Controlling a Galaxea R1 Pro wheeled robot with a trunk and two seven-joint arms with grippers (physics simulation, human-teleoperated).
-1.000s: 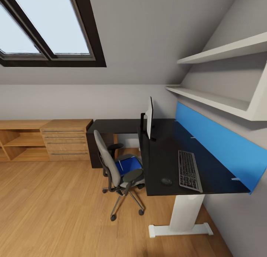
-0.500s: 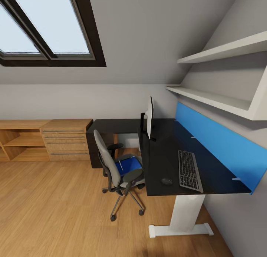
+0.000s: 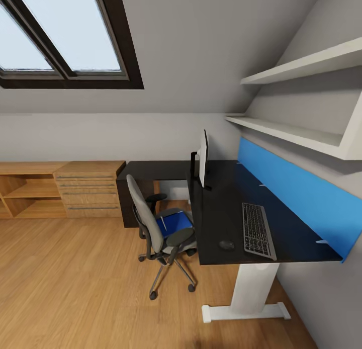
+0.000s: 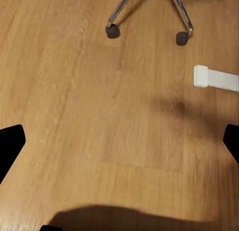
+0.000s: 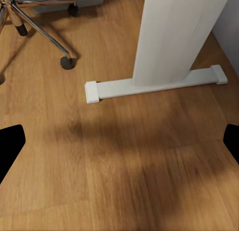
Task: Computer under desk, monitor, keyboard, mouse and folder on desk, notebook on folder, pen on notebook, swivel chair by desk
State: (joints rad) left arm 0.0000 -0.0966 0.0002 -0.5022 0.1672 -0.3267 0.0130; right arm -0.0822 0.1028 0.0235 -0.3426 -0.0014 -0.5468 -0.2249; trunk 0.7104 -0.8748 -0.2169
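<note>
A black desk (image 3: 221,213) stands against the right wall on a white leg. On it are an edge-on monitor (image 3: 202,159), a keyboard (image 3: 257,231) and a dark mouse (image 3: 226,245) just left of the keyboard. The grey swivel chair (image 3: 151,223) sits at the desk's left side with a blue folder (image 3: 173,222) on its seat. My left gripper (image 4: 119,141) is open over bare floor near the chair's casters (image 4: 113,30). My right gripper (image 5: 119,146) is open above the floor by the desk's white foot (image 5: 154,86).
Wooden drawers (image 3: 90,188) and open shelving (image 3: 30,190) line the back wall on the left. Two white wall shelves (image 3: 296,133) overhang the desk above a blue panel (image 3: 296,193). Wide wooden floor (image 3: 75,283) lies left of the chair.
The head view has shifted very slightly; none of the things has moved.
</note>
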